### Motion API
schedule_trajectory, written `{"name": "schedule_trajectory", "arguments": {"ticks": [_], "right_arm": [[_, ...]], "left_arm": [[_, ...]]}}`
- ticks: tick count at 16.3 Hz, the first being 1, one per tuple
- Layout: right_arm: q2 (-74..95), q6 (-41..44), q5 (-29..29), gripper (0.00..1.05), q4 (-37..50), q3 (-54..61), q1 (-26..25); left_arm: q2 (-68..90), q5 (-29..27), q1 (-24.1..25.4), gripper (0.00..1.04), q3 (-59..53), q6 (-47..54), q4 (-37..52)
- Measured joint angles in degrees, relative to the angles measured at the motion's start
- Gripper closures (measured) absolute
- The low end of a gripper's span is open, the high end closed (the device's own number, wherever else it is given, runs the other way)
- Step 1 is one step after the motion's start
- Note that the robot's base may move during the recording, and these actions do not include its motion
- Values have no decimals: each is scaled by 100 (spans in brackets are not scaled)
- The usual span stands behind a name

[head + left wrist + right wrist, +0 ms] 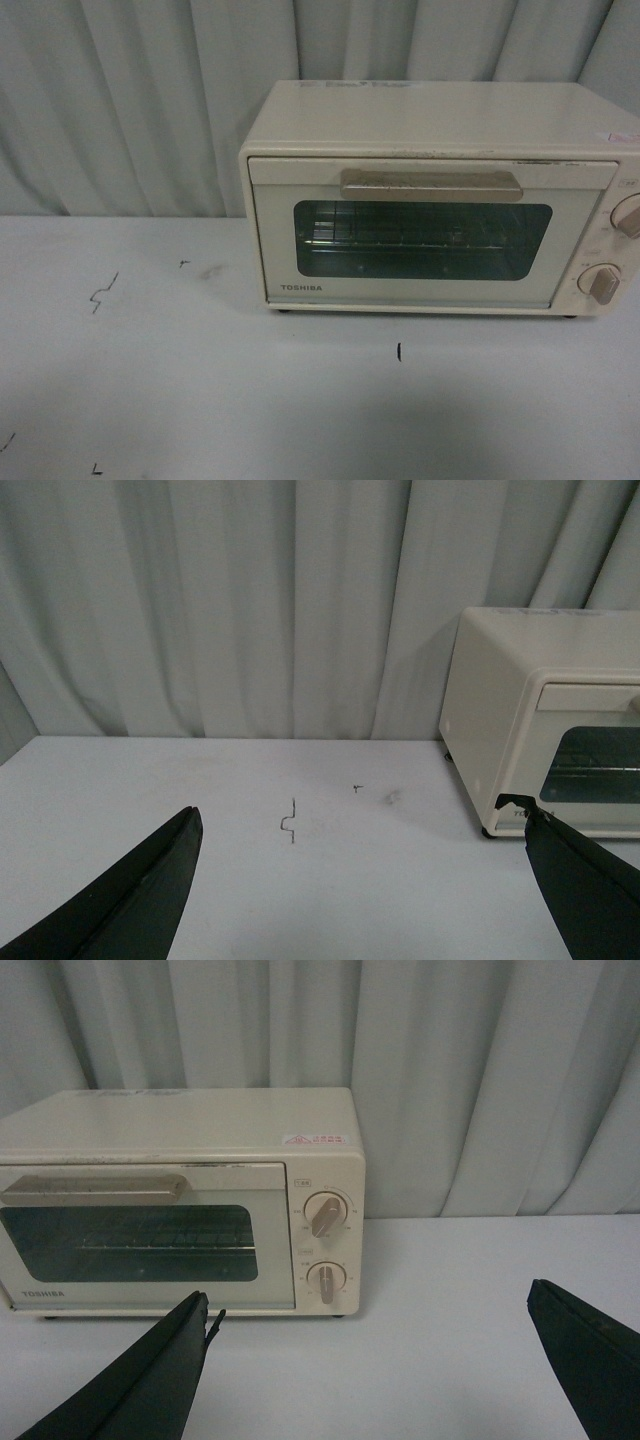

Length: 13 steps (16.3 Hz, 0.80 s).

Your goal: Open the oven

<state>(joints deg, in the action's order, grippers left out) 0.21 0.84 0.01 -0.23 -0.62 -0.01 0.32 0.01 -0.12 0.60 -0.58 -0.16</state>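
The oven (430, 130) sits on the bench (200, 380), door shut. My left fingers (140, 900) and right fingers (150, 1380) are spread wide and hold nothing, so they can fit around the handle (432, 185). The right ones face it.

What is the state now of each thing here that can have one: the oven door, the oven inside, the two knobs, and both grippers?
Oven door: shut, flush with the body.
Oven inside: dark, no glow; wire rack in place.
Upper knob: pointer aslant.
Lower knob: pointer upright.
Left gripper: open, holds nothing.
Right gripper: open, holds nothing.
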Motion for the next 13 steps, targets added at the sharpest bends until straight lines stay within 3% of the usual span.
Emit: {"name": "schedule_trajectory", "arguments": {"ticks": [13], "right_arm": [[0, 0, -2, 6, 0, 0, 0]], "left_arm": [[0, -2, 0, 7, 0, 0, -2]]}}
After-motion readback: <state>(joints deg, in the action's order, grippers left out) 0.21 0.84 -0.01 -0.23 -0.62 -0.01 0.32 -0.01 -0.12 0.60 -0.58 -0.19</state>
